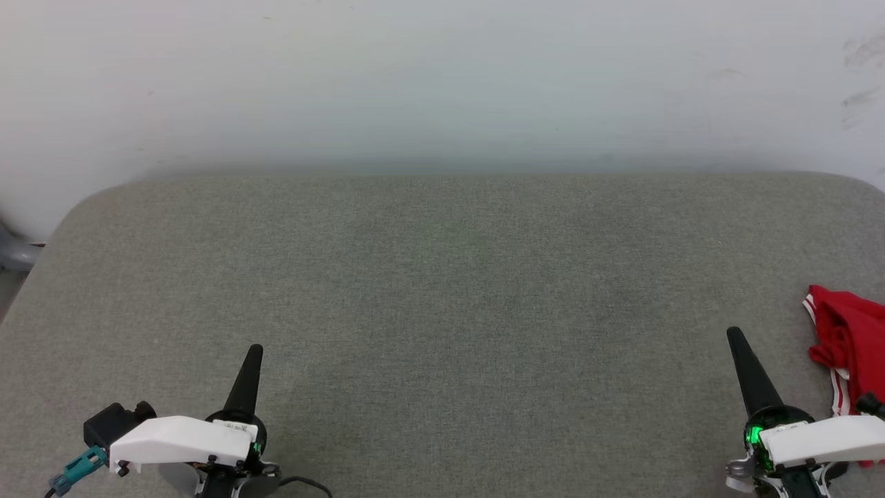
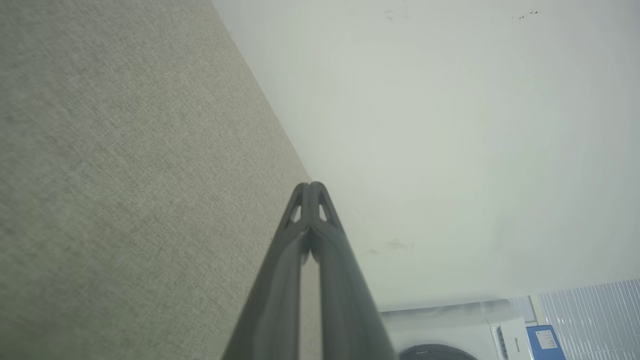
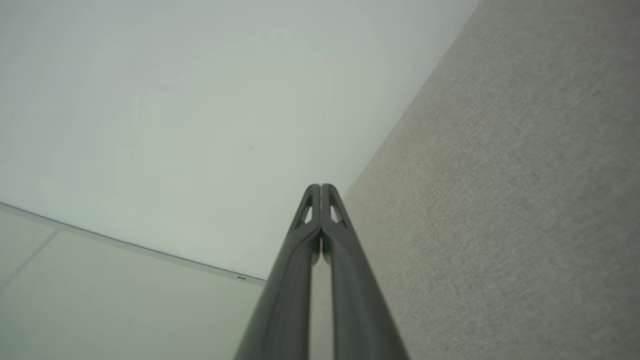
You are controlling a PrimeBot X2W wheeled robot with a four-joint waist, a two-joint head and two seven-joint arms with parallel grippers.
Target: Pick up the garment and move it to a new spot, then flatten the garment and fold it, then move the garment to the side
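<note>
Red cloth, bunched and creased, is what I see of the garment (image 1: 852,335): a crumpled heap with a red-and-white striped edge. It lies at the right edge of the padded surface (image 1: 442,290), just beside my right gripper (image 1: 733,335). The surface is grey-green woven fabric with rounded corners, set against a smooth pale wall (image 1: 442,83). My left gripper (image 1: 255,349) and the right one both have their fingers pressed fully together, tapering to dark points and holding nothing.
</note>
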